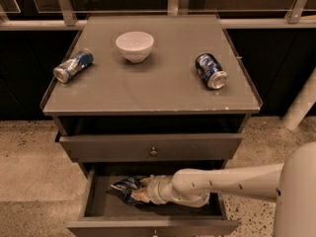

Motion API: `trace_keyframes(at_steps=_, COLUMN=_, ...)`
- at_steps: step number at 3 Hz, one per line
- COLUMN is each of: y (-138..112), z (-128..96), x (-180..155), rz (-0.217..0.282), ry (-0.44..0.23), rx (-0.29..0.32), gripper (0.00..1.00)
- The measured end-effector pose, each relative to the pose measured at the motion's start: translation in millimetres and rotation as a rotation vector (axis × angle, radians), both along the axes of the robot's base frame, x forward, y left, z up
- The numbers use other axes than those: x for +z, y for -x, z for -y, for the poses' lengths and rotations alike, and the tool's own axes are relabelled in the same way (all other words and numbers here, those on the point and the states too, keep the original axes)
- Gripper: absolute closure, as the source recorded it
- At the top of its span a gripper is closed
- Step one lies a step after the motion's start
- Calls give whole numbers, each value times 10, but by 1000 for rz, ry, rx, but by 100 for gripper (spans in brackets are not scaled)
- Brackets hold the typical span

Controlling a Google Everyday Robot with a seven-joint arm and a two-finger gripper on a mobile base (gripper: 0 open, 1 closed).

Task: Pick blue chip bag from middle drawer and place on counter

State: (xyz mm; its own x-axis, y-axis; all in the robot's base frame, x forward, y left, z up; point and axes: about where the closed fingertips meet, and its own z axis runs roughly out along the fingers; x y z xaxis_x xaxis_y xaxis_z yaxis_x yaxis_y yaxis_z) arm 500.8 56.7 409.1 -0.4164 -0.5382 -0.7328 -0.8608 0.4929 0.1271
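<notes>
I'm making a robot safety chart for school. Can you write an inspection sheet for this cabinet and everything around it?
Surface: counter, flat grey-brown top, small chips along its front edge.
Job's things: blue chip bag lies crumpled in the open middle drawer, left of centre; not on the counter yet.
Clutter: white bowl upright; left can and right can on their sides, all on the counter.
Grippers: gripper reaches into the drawer, at the bag.
Cables: nothing seen.
Surroundings: speckled floor; metal railing behind.

Two cans [73, 65] [211, 70], one bowl [134, 45], one blue chip bag [126, 185] — one tool [141, 192] (inside the middle drawer [93, 201]).
</notes>
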Motion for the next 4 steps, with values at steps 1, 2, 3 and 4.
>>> trace_keyframes(at_steps=1, y=0, z=0, x=0, rz=0, ry=0, rx=0, gripper=100)
trace_keyframes(at_steps=2, y=144, z=3, x=289, rz=12, ry=-28, rx=46, gripper=100)
trace_keyframes(at_steps=3, y=396, z=30, x=730, rz=-9, ry=-45, rx=102, gripper=100)
trace_keyframes(at_steps=4, y=596, z=60, x=1305, rz=46, ry=-18, rx=132, gripper=100)
